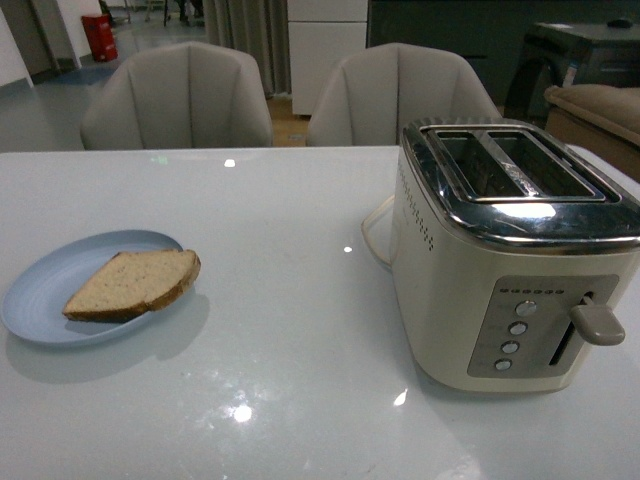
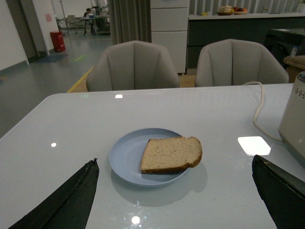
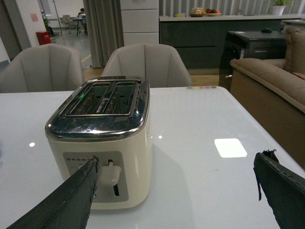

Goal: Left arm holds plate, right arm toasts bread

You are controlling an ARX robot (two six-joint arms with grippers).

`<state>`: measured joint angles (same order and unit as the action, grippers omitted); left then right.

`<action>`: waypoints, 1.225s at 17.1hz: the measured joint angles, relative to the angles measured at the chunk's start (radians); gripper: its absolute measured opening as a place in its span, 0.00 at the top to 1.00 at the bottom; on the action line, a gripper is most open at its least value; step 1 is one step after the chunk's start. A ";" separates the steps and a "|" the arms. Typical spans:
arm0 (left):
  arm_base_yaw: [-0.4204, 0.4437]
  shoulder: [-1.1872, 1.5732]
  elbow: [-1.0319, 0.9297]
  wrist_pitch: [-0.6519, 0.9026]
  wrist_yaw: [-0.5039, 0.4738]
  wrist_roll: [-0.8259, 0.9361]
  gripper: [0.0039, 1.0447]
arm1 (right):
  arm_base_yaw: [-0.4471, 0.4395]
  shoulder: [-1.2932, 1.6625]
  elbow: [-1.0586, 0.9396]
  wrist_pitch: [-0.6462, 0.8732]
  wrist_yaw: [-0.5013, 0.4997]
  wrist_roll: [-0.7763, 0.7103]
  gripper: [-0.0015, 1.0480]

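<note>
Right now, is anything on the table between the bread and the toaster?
No, nothing visible. The bread lies on the blue plate, and only bare white table stretches from it to the toaster, whose two slots look empty.

The worktop (image 1: 300, 320) is glossy, mirroring lights. The toaster (image 1: 450, 290) has a smooth cream body under a polished chrome top. The plate (image 1: 40, 300) looks smooth and matt; the bread (image 1: 130, 283) rough, porous.

Home-style kitchen-dining mock-up inside larger hall. Glossy white tabletop (image 1: 280, 250), two grey padded shell chairs (image 1: 178, 100) at far edge, cream two-slot toaster with chrome top (image 1: 470, 290) at right. Beyond: dark grey kitchen counter (image 3: 200, 38) carrying fruit bowl (image 3: 212, 11), tan sofa (image 3: 271, 81) far right. Far left: open grey-floored hall, red bin (image 2: 57, 41), work desks (image 2: 90, 21).
</note>
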<state>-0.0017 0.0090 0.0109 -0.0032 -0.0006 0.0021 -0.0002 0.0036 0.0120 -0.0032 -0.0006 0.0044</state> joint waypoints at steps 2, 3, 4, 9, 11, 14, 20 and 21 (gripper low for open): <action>0.000 0.000 0.000 0.000 0.000 0.000 0.06 | 0.000 0.000 0.000 0.000 0.000 0.000 0.06; 0.000 0.000 0.000 0.000 0.000 0.000 0.06 | 0.000 0.000 0.000 0.000 0.000 0.000 0.06; 0.000 0.000 0.000 0.000 0.000 0.000 0.06 | 0.000 0.000 0.000 0.000 0.000 0.000 0.06; -0.055 0.208 0.045 -0.025 -0.134 -0.076 0.06 | 0.000 0.000 0.000 0.000 0.000 0.000 0.06; -0.055 0.329 0.054 0.109 -0.130 -0.082 0.06 | 0.000 0.000 0.000 0.000 0.000 0.000 0.06; -0.027 0.667 0.106 0.433 -0.057 -0.076 0.06 | 0.000 0.000 0.000 0.000 0.000 0.000 0.06; 0.177 1.512 0.478 0.786 0.145 0.028 0.06 | 0.000 0.000 0.000 0.000 0.000 0.000 0.06; 0.187 1.671 0.576 0.762 0.169 0.039 0.06 | 0.000 0.000 0.000 0.000 0.000 0.000 0.06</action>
<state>0.1856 1.6802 0.5869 0.7586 0.1684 0.0406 -0.0002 0.0036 0.0120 -0.0032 -0.0002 0.0040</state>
